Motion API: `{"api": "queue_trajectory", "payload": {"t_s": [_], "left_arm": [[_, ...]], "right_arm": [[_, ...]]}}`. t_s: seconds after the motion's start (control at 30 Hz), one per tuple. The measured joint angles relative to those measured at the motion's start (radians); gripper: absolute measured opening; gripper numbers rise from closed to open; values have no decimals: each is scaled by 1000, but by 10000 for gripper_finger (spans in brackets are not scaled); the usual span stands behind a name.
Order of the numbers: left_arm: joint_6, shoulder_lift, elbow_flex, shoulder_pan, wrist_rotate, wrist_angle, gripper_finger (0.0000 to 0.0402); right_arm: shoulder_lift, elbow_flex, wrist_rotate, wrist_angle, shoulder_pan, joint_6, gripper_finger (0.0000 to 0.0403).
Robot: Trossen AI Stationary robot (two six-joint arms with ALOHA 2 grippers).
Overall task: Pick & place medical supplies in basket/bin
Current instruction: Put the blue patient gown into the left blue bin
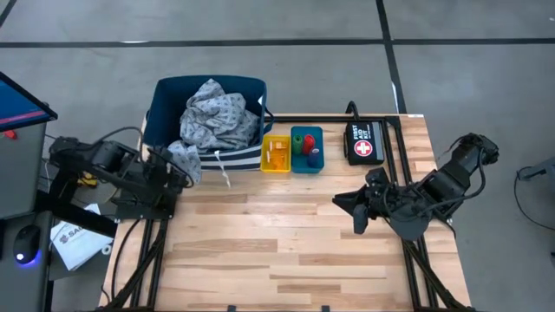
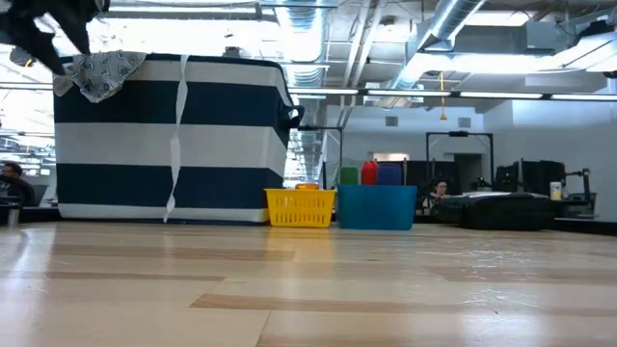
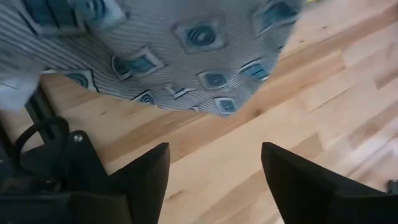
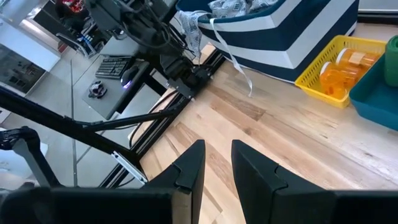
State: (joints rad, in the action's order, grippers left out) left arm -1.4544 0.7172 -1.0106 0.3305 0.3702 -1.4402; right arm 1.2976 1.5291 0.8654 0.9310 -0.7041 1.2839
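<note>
The grey-blue dotted gown cloth point(image 1: 212, 113) lies piled in the navy striped basket point(image 1: 160, 117) at the table's far left. One corner point(image 1: 185, 156) hangs over the basket's near rim. My left gripper point(image 3: 214, 180) hovers just beside that hanging corner point(image 3: 205, 56), open, with only bare table between its fingers. Two orange pill bottles point(image 1: 276, 156) lie in the yellow tray point(image 1: 277, 167). Green, red and blue rolls point(image 1: 306, 146) stand in the teal tray point(image 1: 320, 132). My right gripper point(image 1: 344, 204) hangs over the table's right half, narrowly open and holding nothing point(image 4: 217, 162).
A black pouch with a red-and-white cross point(image 1: 364, 143) lies at the far right, beside the teal tray. A white tie of the gown point(image 2: 178, 145) dangles down the basket's near wall. Bare wooden tabletop point(image 1: 277, 243) spans the middle and near side.
</note>
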Motion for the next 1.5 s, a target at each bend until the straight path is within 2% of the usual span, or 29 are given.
{"api": "queue_trajectory", "payload": {"t_s": [0.07, 0.27, 0.57, 0.63, 0.7, 0.83, 0.87, 1.07, 1.27, 1.4, 1.5], "left_arm": [[8, -14, 47, 0, 5, 14, 251], [4, -73, 168, 0, 111, 114, 252], [8, -103, 296, -1, 245, 262, 220], [12, -102, 313, -1, 242, 284, 195], [14, -102, 319, 0, 234, 293, 155], [47, -103, 319, 4, 240, 324, 33], [64, -105, 319, 4, 245, 346, 18], [233, -115, 297, 4, 267, 548, 2], [525, -108, 194, 4, 378, 782, 0], [735, -87, 85, -4, 487, 814, 0], [866, -71, 12, -53, 540, 814, 0]], "right_arm": [[0, 0, 0, 0, -3, 0, 77], [0, 0, 0, 0, -4, 26, 77], [0, 0, 0, 0, -3, 26, 77], [0, 0, 0, 0, -3, 27, 77], [0, 0, 0, -1, -3, 36, 77], [0, 0, 0, -1, -3, 39, 77], [0, 0, 0, -1, -3, 38, 77], [0, 0, 0, 2, -2, 37, 77], [0, 0, 3, 7, 0, 36, 77], [0, 0, 7, 8, 2, 34, 77], [0, 0, 8, 8, 9, 25, 77]]}}
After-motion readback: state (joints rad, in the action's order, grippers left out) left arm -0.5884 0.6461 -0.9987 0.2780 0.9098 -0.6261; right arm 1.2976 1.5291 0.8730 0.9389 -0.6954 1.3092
